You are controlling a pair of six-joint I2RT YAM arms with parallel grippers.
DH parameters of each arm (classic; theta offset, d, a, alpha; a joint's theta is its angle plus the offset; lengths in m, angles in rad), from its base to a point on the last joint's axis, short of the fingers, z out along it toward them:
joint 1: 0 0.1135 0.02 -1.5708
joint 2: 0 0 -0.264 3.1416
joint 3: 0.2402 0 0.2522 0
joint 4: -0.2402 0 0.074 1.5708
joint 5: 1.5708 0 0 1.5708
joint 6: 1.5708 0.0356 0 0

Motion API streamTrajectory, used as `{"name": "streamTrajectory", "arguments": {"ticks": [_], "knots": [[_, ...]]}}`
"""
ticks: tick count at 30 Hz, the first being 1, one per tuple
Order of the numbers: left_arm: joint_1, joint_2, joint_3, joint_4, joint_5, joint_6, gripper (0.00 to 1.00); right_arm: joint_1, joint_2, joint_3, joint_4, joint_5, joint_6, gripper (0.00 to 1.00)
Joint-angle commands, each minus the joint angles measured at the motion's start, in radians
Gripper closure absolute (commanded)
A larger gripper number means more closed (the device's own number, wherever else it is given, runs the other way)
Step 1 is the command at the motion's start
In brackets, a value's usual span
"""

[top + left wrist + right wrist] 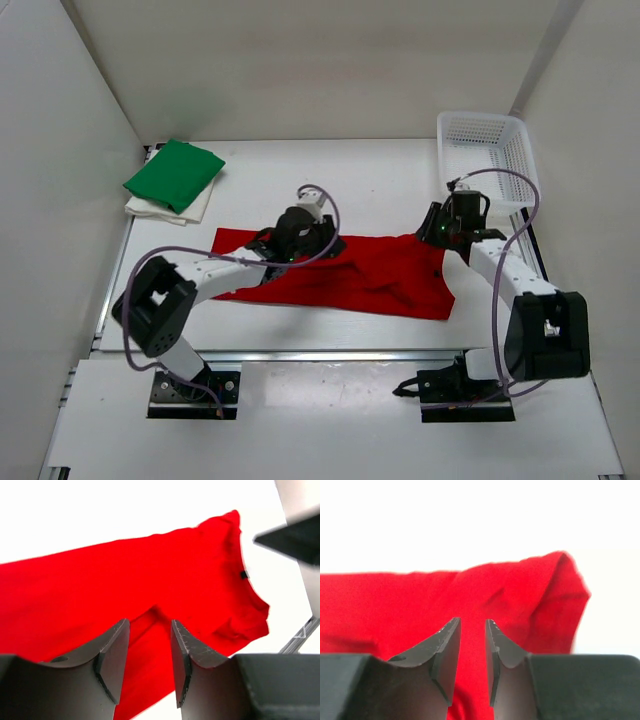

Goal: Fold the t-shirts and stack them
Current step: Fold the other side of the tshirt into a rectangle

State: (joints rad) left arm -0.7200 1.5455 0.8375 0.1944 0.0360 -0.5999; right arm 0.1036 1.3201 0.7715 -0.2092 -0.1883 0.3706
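Observation:
The red t-shirt [370, 278] lies spread out flat across the middle of the table, partly folded lengthwise. My left gripper [318, 238] hovers over its back edge, jaws open with red cloth [150, 570] showing below the gap [150, 626]. My right gripper [437, 232] is over the shirt's right end, jaws open a little [472, 624] above the red cloth [520, 595], with nothing between them. The green t-shirt [175, 173] lies folded on top of the folded white t-shirt [198, 208] at the back left.
A white plastic mesh basket [487, 150] stands at the back right, just behind my right arm. White walls close in the table on the left, back and right. The table's front edge runs close below the red shirt.

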Motion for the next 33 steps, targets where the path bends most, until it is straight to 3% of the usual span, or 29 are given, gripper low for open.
{"name": "streamTrajectory", "arguments": {"ticks": [1, 3, 8, 9, 12, 18, 23, 28, 33], "knots": [[-0.053, 0.092, 0.142, -0.039, -0.035, 0.086, 0.50, -0.037, 0.080, 0.090, 0.005, 0.073, -0.044, 0.75], [-0.056, 0.154, 0.187, -0.050, -0.021, 0.081, 0.50, -0.073, 0.100, 0.100, 0.004, 0.098, -0.024, 0.73], [-0.025, 0.263, 0.210, -0.050, 0.025, 0.077, 0.51, -0.168, 0.143, 0.040, 0.094, -0.003, 0.025, 0.66], [-0.018, 0.266, 0.200, -0.041, 0.030, 0.071, 0.52, -0.185, 0.148, 0.028, 0.114, -0.038, 0.040, 0.61], [-0.002, 0.272, 0.149, -0.010, 0.051, 0.052, 0.52, -0.249, 0.182, -0.027, 0.201, -0.182, 0.105, 0.61], [0.004, 0.269, 0.043, 0.046, 0.077, 0.031, 0.52, -0.300, 0.270, -0.067, 0.379, -0.359, 0.178, 0.75], [0.007, 0.255, -0.020, 0.080, 0.077, 0.029, 0.52, -0.346, 0.310, -0.083, 0.510, -0.451, 0.244, 0.94], [0.007, 0.243, -0.064, 0.103, 0.076, 0.015, 0.52, -0.369, 0.330, -0.084, 0.538, -0.478, 0.269, 1.00], [0.024, 0.222, -0.086, 0.108, 0.079, 0.009, 0.53, -0.395, 0.300, -0.075, 0.463, -0.375, 0.249, 1.00]]}}
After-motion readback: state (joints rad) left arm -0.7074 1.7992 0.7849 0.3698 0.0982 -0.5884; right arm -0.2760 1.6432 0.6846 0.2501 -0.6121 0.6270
